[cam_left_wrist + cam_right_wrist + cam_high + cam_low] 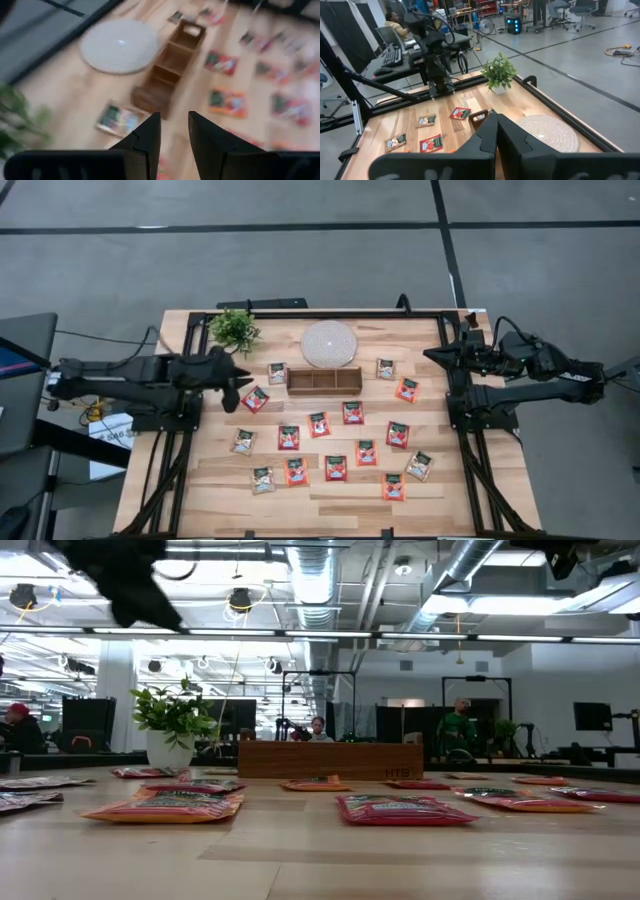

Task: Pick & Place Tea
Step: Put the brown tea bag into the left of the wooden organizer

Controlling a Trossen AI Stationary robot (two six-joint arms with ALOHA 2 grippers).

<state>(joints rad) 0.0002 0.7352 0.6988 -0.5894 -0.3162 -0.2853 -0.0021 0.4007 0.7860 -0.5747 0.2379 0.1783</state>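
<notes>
Several tea sachets (318, 423), mostly red-orange and a few pale, lie flat and scattered over the wooden table (215, 500); the low view shows them too (400, 808). The brown wooden tray (325, 380) stands behind them. My left gripper (245, 383) hovers high over the table's left part, near a red sachet (255, 398) and a pale one (120, 119). Its fingers (150, 135) stand a little apart, with only the table seen through the gap. My right gripper (430, 355) waits shut at the far right, clear of the table top (496, 125).
A round white disc (329, 343) lies behind the tray. A small potted plant (235, 330) stands at the far left. Dark frame rails (465, 440) run along the table's left and right sides. Bare wood shows along the near edge.
</notes>
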